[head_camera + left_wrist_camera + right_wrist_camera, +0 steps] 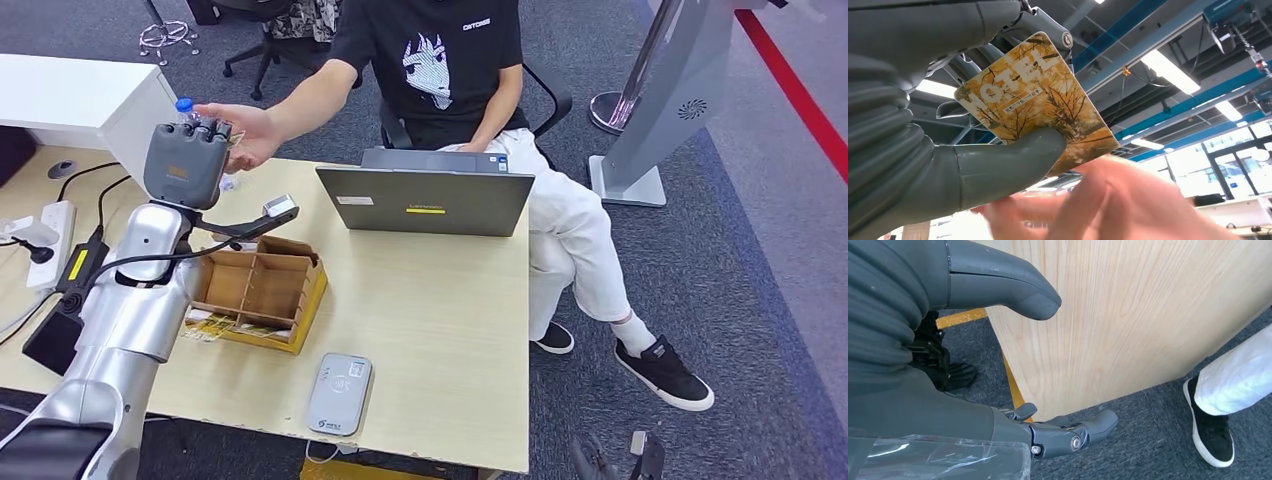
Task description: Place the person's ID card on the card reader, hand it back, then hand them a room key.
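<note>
I have the left hand raised at about ten o'clock over the tabletop, out beyond the wooden organiser. The left wrist view shows what it carries: a yellow room key printed with autumn trees and hotel lettering, pinched between the thick thumb below and the darker fingers behind its upper edge. So this looks like the last handover.

The person's hand is palm-up, right against my hand on its far side, and it comes in blurred under the key in the wrist picture. Whether they already have a hold on the key I cannot tell.

To do this well, I would keep the arm steady, with the free half of the key pointing toward their palm. I should hold the pinch firm until their grip is plainly on the key, then ease the thumb off slowly rather than snapping open. If I let go early, the key could drop toward the laptop or the organiser.

The right hand hangs low beside the tabletop edge at about five o'clock, thumb and fingers apart, holding nothing; it should stay put. The card reader lies near the front edge at six o'clock with nothing on it.
</note>
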Available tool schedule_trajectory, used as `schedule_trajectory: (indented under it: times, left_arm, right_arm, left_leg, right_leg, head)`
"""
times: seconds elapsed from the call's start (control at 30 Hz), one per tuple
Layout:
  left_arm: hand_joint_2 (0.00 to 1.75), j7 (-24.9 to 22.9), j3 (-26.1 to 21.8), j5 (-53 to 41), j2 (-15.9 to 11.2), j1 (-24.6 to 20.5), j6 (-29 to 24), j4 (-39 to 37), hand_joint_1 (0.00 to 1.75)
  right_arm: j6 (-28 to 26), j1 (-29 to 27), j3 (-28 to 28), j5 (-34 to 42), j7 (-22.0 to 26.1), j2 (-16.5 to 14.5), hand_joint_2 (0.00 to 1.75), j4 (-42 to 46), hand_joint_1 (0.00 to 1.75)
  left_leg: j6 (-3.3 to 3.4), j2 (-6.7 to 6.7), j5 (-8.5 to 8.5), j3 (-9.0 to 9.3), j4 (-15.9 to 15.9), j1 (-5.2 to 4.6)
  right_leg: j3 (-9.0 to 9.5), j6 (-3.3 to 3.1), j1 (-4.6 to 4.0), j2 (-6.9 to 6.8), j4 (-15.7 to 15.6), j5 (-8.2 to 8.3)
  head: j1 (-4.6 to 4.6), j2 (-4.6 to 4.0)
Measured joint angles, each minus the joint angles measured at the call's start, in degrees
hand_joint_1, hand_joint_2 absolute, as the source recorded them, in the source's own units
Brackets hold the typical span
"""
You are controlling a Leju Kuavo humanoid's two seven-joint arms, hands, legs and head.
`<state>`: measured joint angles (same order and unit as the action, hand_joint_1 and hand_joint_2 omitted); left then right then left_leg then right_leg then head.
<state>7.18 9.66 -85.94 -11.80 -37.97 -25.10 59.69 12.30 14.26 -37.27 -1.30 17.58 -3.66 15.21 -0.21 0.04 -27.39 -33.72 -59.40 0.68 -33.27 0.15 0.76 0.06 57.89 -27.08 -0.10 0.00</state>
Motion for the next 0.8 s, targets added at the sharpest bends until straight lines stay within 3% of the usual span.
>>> schedule_trajectory:
  times: [0.03, 0.1, 0.17, 0.23, 0.53, 0.8]
  left_arm:
    - [1.75, -0.01, -0.48, -0.26, -0.19, -1.05, -0.11, -1.33, 1.75]
    - [1.75, -0.01, -0.65, -0.47, -0.17, -1.52, -0.13, -1.81, 1.45]
    - [1.75, -0.01, -0.82, -0.59, -0.14, -1.72, -0.13, -1.99, 0.58]
    - [1.75, 0.03, -0.9, -0.62, -0.12, -1.75, -0.11, -2.01, 0.01]
    - [1.75, 3.49, -0.9, 2.18, -0.08, 0.6, -0.04, -1.09, 0.0]
    - [1.75, 8.4, 0.08, 8.52, 1.19, 8.66, 1.02, 7.58, 0.0]
  right_arm:
    - [0.01, 0.11, -0.01, -0.19, -0.02, -0.11, 1.75, 0.0, 0.0]
    - [0.01, 0.19, -0.02, -0.46, -0.02, -0.23, 1.75, 0.0, 0.0]
    - [0.01, 0.22, -0.08, -0.56, -0.02, -0.32, 1.75, 0.0, 0.0]
    - [-0.01, 0.26, -0.18, -0.57, -0.01, -0.38, 1.75, 0.0, 0.0]
    - [-0.02, 0.25, -0.69, -0.56, 0.31, -0.47, 1.75, 0.0, 0.0]
    - [-0.01, -0.1, -2.21, -0.16, 1.02, -0.47, 1.75, 0.0, 0.0]
  left_leg:
    - [0.0, 0.0, 0.0, -0.01, 0.0, -0.01]
    - [0.0, 0.01, -0.01, -0.01, 0.0, -0.01]
    - [0.0, 0.02, -0.01, 0.0, 0.0, -0.01]
    - [0.0, 0.01, -0.01, 0.0, 0.0, -0.01]
    - [0.0, 0.02, -0.01, -0.01, 0.0, -0.01]
    - [0.03, 0.03, -0.07, -0.02, 0.0, -0.03]
  right_leg:
    - [0.0, 0.0, 0.0, 0.0, -0.01, 0.0]
    - [-0.01, 0.0, 0.01, 0.01, -0.01, 0.0]
    - [-0.01, 0.0, 0.01, 0.02, -0.02, 0.0]
    - [-0.02, 0.0, 0.01, 0.02, -0.02, 0.0]
    - [-0.04, 0.0, 0.01, 0.04, -0.02, 0.0]
    - [-0.04, 0.01, 0.02, 0.04, -0.07, -0.01]
  head:
    - [0.01, 0.0]
    - [0.0, 0.0]
    - [0.0, 0.0]
    - [0.0, 0.0]
    - [-0.02, 0.0]
    - [0.0, 0.0]
